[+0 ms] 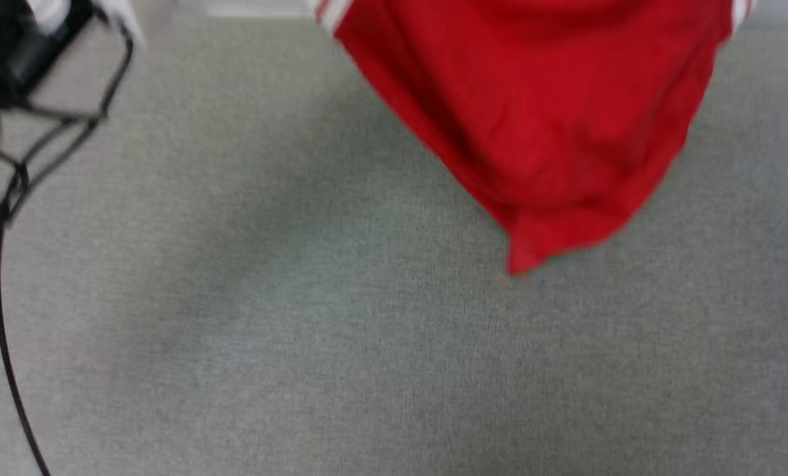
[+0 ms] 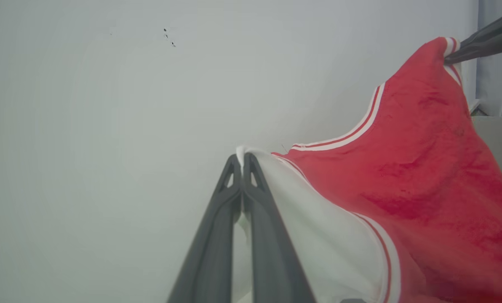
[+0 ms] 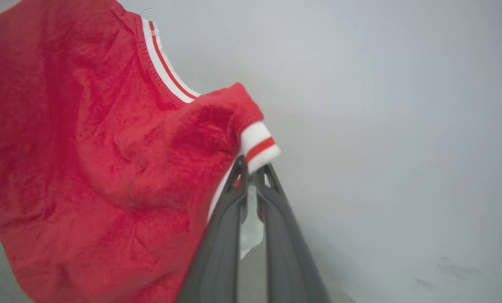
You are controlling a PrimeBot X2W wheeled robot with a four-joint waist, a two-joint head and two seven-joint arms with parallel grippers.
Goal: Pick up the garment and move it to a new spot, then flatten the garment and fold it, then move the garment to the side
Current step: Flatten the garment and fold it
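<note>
In the head view, the garment [image 1: 539, 119] hangs in the air at the upper right. It is blurred, and its lowest corner is just above the grey surface [image 1: 301, 330]. I cannot tell if the corner touches it. A black cable [image 1: 0, 297] runs down the left side, well apart from the cloth.

In the left wrist view, the left tool [image 2: 243, 162] is closed, with its two fingers pressed together on the edge of the white sleeve [image 2: 318, 227]. The red body falls away to the right in front of a pale wall [image 2: 108, 126].

In the right wrist view, the right tool [image 3: 251, 168] is closed on the striped cuff [image 3: 259, 145], and the red cloth hangs to its left.

I judge that the step in hand is carrying the garment to its new spot. To do it well, neither grip should loosen, and the two tools should stay wide apart so that the top edge is stretched. The hem should come down first. Then the shoulders should be drawn away from it, so that the cloth lies flat without folds under it.
</note>
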